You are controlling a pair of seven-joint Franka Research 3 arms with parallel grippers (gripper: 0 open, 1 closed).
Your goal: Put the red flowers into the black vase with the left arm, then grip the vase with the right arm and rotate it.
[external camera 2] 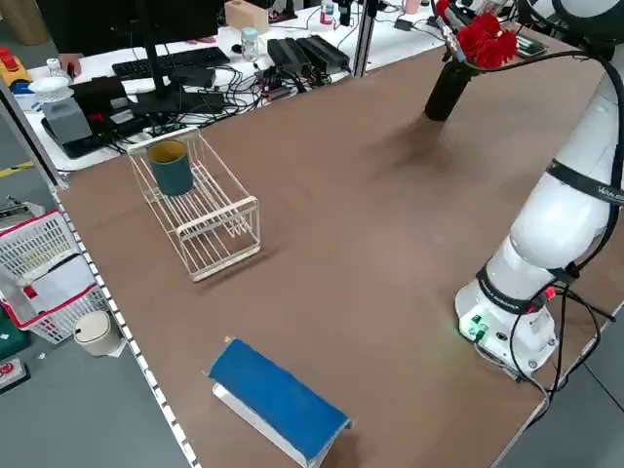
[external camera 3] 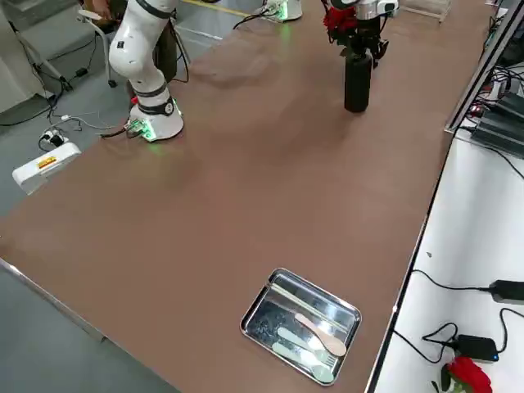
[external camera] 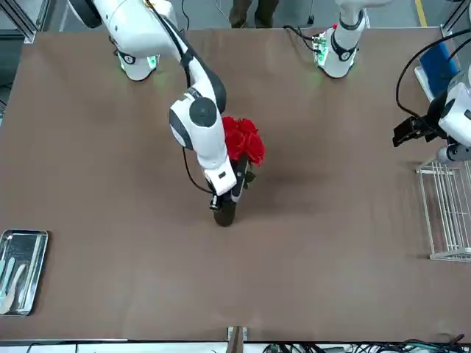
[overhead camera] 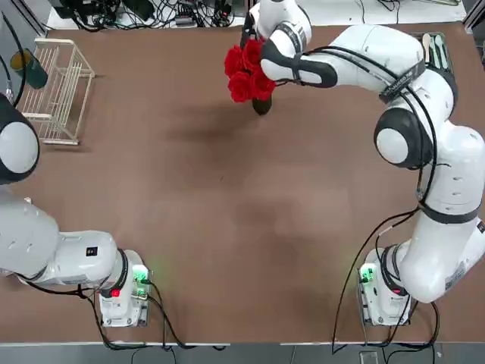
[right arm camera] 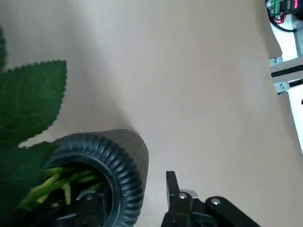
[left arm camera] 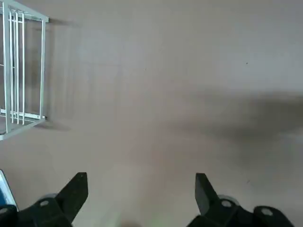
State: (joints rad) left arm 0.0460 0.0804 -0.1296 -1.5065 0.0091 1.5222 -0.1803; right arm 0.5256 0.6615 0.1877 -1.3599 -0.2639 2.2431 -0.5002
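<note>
And there was the black vase (external camera 3: 357, 83) over the table, well in from the edges, red flowers (overhead camera: 246, 70) in its mouth, the right gripper (right arm camera: 124, 187) parted around its rim, one finger inside, a gap outside; it wanted backing straight off, then a square grip lower down. The left gripper (left arm camera: 142, 175) waited wide near the rack (overhead camera: 57, 91); the arm strap's (external camera 2: 585, 185) lettering was unreadable.

Even, bright indoor light. Soft, diffuse shadows cast on the matte brown desk (overhead camera: 197, 227). Glare seen on the shiny silver metal tray (external camera 3: 270, 323). In the right wrist view, dark green serrated leaves (right arm camera: 33, 99) slightly blurred up close.
</note>
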